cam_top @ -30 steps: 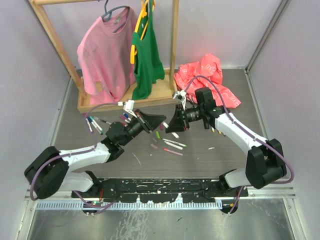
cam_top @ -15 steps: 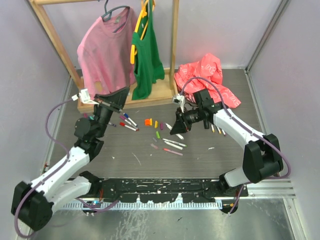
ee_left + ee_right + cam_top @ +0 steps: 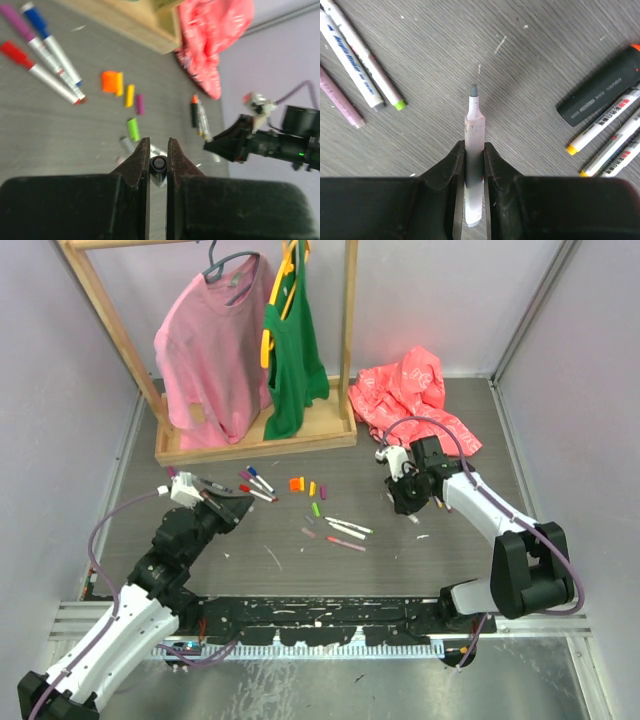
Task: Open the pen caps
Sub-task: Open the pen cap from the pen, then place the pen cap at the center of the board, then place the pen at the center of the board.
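The right gripper (image 3: 474,146) is clamped on a white pen (image 3: 474,117) at mid-barrel. The pen's grey nib is bare and points up the frame. The left gripper (image 3: 158,143) is pinched on a small dark round thing (image 3: 159,164), seen end-on and blurred; it is probably that pen's cap.

These pens look light, stiff and smooth, so I judge one could swivel in a pinch. The best hold is the barrel near its middle and the cap square across its sides. The caps are tiny and would flick away easily.

Three capped pens (image 3: 47,62) lie in the upper left of the left wrist view, well beyond the jaws. Loose caps (image 3: 129,95) are scattered at centre frame. A black highlighter (image 3: 600,87), its orange cap off, lies at the upper right of the right wrist view, near the jaws.
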Controlling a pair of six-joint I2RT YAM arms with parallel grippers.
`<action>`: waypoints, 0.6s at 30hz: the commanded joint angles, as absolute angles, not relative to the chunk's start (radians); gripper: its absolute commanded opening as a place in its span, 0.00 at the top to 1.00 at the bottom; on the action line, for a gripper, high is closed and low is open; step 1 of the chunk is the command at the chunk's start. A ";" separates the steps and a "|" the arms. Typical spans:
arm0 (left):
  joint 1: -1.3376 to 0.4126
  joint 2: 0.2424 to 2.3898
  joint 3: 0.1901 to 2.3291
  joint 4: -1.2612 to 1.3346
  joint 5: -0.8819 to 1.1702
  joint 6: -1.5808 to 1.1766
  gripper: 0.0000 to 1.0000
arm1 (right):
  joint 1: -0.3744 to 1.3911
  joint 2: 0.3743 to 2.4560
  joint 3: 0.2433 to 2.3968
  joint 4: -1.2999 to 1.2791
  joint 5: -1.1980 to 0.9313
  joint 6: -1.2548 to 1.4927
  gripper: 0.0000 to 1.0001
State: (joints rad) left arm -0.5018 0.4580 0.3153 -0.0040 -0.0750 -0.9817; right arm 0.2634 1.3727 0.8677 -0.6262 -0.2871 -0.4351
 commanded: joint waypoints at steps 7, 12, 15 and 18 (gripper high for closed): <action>-0.496 0.695 0.420 -0.412 -0.202 -1.207 1.00 | 0.256 1.420 0.865 -0.652 -0.281 -0.443 0.95; -0.496 0.805 0.411 -0.346 -0.165 -1.230 1.00 | 0.256 1.439 0.850 -0.676 -0.277 -0.464 0.94; -0.495 0.836 0.400 -0.325 -0.174 -1.243 1.00 | 0.257 1.435 0.844 -0.680 -0.284 -0.478 0.94; -0.496 0.857 0.400 -0.318 -0.177 -1.250 1.00 | 0.269 1.452 0.835 -0.695 -0.290 -0.498 0.93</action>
State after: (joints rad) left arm -0.5018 0.8440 0.3790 -0.3561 -0.1612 -1.2228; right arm 0.2543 1.4410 0.8375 -0.6769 -0.2691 -0.4603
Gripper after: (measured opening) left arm 0.082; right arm 0.222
